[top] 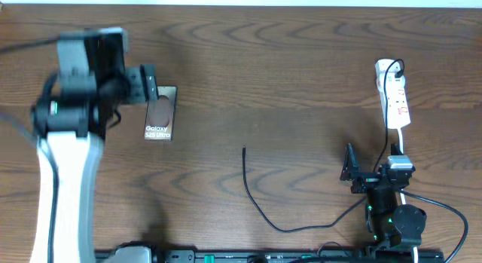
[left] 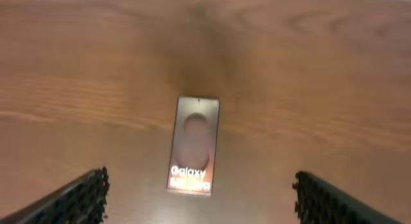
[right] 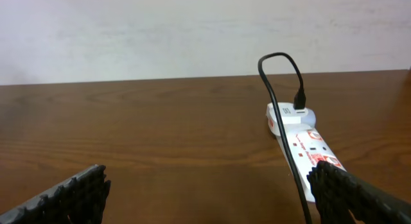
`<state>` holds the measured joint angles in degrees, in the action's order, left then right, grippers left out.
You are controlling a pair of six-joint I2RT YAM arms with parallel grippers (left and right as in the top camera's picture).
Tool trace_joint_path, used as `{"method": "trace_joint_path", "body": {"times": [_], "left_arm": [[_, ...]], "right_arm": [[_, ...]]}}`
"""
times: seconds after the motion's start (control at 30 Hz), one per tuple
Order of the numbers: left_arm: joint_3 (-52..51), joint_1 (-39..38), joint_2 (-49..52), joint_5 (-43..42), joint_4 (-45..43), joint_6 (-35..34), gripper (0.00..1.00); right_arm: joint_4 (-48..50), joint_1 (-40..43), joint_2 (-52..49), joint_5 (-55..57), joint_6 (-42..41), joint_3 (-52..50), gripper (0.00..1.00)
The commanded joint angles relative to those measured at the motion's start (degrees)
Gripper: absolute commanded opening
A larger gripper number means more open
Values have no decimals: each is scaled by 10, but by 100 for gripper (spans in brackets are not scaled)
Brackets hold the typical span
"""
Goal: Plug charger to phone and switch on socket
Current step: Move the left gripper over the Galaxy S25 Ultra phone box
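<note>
The phone (top: 160, 114) lies flat on the wooden table at the left, with a brown oval and "Galaxy S25 Ultra" on its screen. In the left wrist view the phone (left: 193, 144) sits ahead of and between my fingers. My left gripper (top: 152, 87) (left: 199, 198) is open and empty, hovering above the phone. The charger cable (top: 260, 210) curves across the table, its free tip (top: 243, 148) apart from the phone. Its plug sits in the white socket strip (top: 396, 97) (right: 297, 135). My right gripper (top: 373, 163) (right: 209, 192) is open and empty, its right finger next to the strip's near end.
The strip's white cord (top: 444, 206) runs down past my right arm base at the bottom right. The black cable (right: 282, 115) loops over the strip. A pale wall stands behind the table's far edge (right: 128, 83).
</note>
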<state>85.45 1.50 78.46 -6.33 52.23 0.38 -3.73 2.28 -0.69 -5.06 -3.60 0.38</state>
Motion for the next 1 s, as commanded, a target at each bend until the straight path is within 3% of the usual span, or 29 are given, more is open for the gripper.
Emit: {"method": "trace_joint_path", "body": {"times": [0.0, 0.37, 0.47, 0.5, 0.53, 0.6, 0.97], "left_arm": [[47, 3, 71, -12, 29, 20, 90], [46, 3, 166, -11, 47, 20, 89], [44, 3, 186, -5, 47, 20, 61], [43, 3, 192, -3, 48, 20, 59], [43, 3, 199, -3, 48, 19, 63], [43, 3, 209, -3, 50, 19, 99], [34, 3, 215, -1, 45, 25, 98]], "right_arm": [[-3, -4, 3, 4, 7, 0, 99], [-3, -4, 3, 4, 7, 0, 99], [-3, -4, 3, 4, 7, 0, 99], [-3, -4, 3, 4, 7, 0, 99], [-3, -4, 3, 4, 7, 0, 99], [-3, -4, 3, 4, 7, 0, 99], [-3, -4, 3, 4, 7, 0, 99]]}}
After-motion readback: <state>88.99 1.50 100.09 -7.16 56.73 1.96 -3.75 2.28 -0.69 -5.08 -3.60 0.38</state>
